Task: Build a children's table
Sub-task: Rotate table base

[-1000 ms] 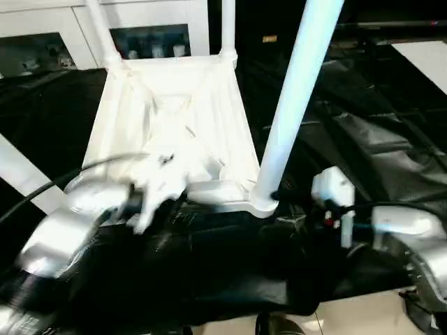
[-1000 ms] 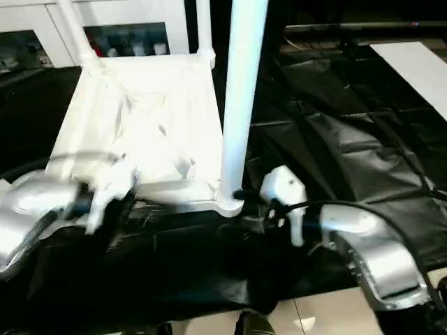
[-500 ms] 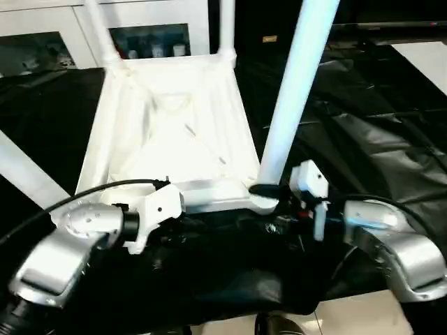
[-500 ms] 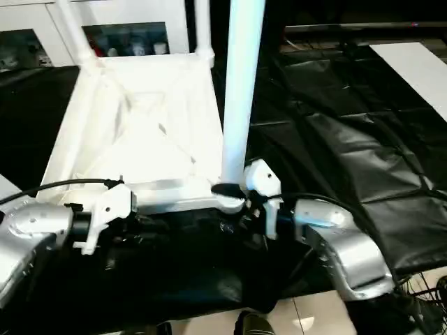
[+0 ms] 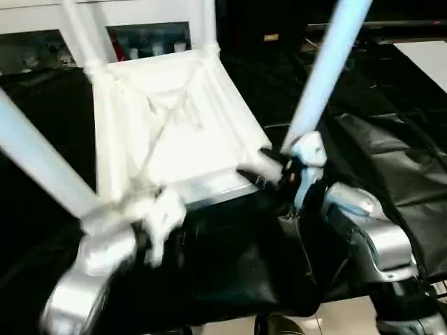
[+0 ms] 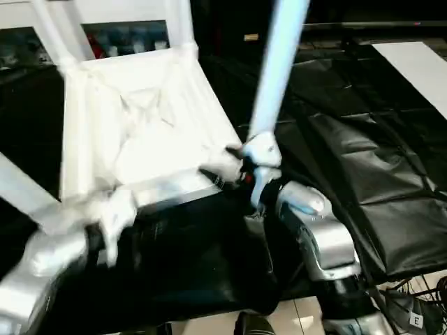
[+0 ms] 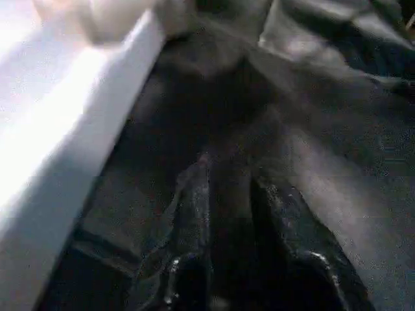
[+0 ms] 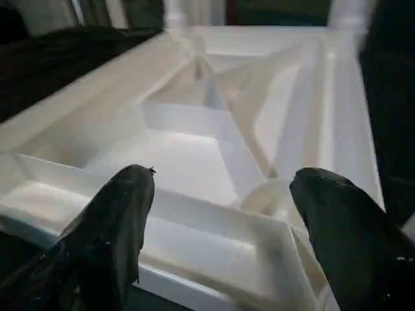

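The white tabletop lies upside down on black sheeting, its ribbed X-braced underside facing up. Legs stand in its corner sockets: two at the far corners, one leaning at the near right, one at the near left. My right gripper is open, its fingers spread wide over the near right corner, beside the round socket. My left gripper hovers over the black sheet beside the tabletop's near edge. Its fingers stand a narrow gap apart with nothing between them.
Black plastic sheeting covers the work surface under and around the table. A white cabinet with glass doors stands behind. Pale floor shows past the sheet's near edge, and cables lie at the bottom right.
The tabletop has turned and tipped: its near right corner swung away from me and the legs now lean. My right gripper followed that corner. My left arm dropped toward the near left corner.
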Available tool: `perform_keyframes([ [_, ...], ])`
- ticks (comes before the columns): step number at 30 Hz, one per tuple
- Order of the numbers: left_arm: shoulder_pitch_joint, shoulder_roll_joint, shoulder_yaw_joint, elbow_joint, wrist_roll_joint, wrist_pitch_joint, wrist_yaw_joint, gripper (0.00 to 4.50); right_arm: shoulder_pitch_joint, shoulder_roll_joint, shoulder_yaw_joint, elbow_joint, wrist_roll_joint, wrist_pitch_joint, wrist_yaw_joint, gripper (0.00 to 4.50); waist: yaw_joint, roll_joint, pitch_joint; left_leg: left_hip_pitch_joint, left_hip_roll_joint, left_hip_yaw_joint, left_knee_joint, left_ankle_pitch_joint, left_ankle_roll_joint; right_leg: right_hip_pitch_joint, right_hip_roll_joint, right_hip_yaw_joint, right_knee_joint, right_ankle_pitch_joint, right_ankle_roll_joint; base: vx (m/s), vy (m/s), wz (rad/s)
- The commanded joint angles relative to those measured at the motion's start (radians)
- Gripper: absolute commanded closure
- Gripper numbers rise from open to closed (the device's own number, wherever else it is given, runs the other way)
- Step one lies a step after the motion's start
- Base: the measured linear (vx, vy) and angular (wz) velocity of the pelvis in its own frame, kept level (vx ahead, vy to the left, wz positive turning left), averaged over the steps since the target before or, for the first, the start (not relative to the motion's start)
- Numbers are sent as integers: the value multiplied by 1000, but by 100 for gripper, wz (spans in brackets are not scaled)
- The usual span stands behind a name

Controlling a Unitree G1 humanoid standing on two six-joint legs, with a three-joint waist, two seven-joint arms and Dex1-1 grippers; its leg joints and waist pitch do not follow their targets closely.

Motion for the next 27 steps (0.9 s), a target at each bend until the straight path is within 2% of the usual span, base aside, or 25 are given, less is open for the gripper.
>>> perform_keyframes([
  [1, 27, 17, 20, 22, -21, -34, -36, 327, -19, 0, -32, 27, -9, -24, -20, 77, -4, -2, -57, 17, 47, -17, -63, -144, 81, 52, -39, 43, -54, -123, -209, 0, 0, 0],
  [2, 37, 20, 27, 27, -33, -40, -51, 297, -23, 0, -37, 34, -9, -27, -23, 77, -4, -2, -57, 18, 46, -18, -62, -143, 83, 52, -41, 43, -54, -123, -213, 0, 0, 0],
  [3, 47, 22, 32, 31, -46, -51, -66, 291, -28, 2, -41, 44, -13, -33, -30, 77, -5, -1, -54, 17, 47, -17, -65, -152, 81, 51, -41, 43, -56, -139, -212, 0, 0, 0],
  [5, 78, 49, 35, 11, -90, -18, -120, 289, -39, 3, -50, 63, -24, -43, -48, 77, -5, 2, -55, 22, 49, -17, -64, -159, 76, 48, -41, 44, -54, -142, -213, 0, 0, 0],
  [6, 112, 83, 34, -18, -137, 35, -177, 281, -53, 3, -59, 89, -40, -54, -75, 77, -5, 3, -56, 24, 48, -15, -64, -152, 70, 47, -41, 44, -50, -130, -223, 0, 0, 0],
  [8, 131, 108, 33, -27, -163, 64, -210, 253, -64, 5, -69, 109, -44, -61, -97, 77, -7, 3, -51, 23, 46, -13, -66, -159, 73, 46, -38, 45, -52, -134, -223, 0, 0, 0],
  [10, 139, 122, 35, -28, -184, 90, -231, 253, -70, 4, -76, 122, -48, -68, -111, 77, -3, 6, -50, 28, 48, -11, -67, -173, 65, 43, -37, 46, -54, -147, -225, 0, 0, 0],
  [15, 142, 149, 58, 6, -199, 60, -264, 215, -79, 0, -84, 141, -56, -84, -125, 77, -5, 4, -51, 26, 46, -13, -67, -173, 58, 47, -38, 47, -53, -143, -211, 0, 0, 0],
  [17, 131, 163, 78, 81, -202, 19, -302, 207, -87, -3, -91, 155, -59, -95, -131, 77, -5, 4, -50, 25, 45, -13, -67, -165, 63, 47, -38, 47, -53, -143, -208, 0, 0, 0],
  [18, 113, 176, 96, 172, -195, -23, -332, 200, -93, -7, -97, 168, -60, -102, -135, 77, -5, 3, -50, 26, 43, -12, -66, -170, 64, 46, -38, 47, -55, -158, -203, 0, 0, 0],
  [21, 115, 211, 122, 264, -194, -65, -372, 177, -98, -9, -105, 179, -62, -111, -145, 77, -3, 4, -46, 34, 45, -11, -70, -229, 43, 39, -40, 50, -62, -228, -193, 0, 0, 0],
  [22, 130, 224, 133, 262, -203, -65, -382, 166, -99, -11, -107, 182, -61, -113, -146, 77, -4, 1, -43, 28, 45, -12, -73, -257, 29, 41, -42, 51, -63, -273, -185, 0, 0, 0],
  [25, 187, 278, 178, 244, -211, -67, -397, 150, -98, -17, -106, 185, -64, -120, -145, 77, -5, -1, -39, 27, 47, -19, -79, -310, 9, 40, -48, 52, -71, -397, -144, 0, 0, 0],
  [26, 190, 281, 182, 243, -212, -67, -397, 142, -98, -17, -106, 185, -64, -120, -145, 77, -7, -3, -38, 27, 47, -20, -80, -312, 8, 40, -47, 52, -72, -403, -138, 0, 0, 0],
  [27, 211, 307, 216, 241, -222, -68, -403, 132, -97, -18, -106, 186, -67, -123, -144, 77, -8, -1, -38, 27, 47, -21, -82, -308, 7, 40, -46, 53, -73, -409, -133, 0, 0, 0],
])
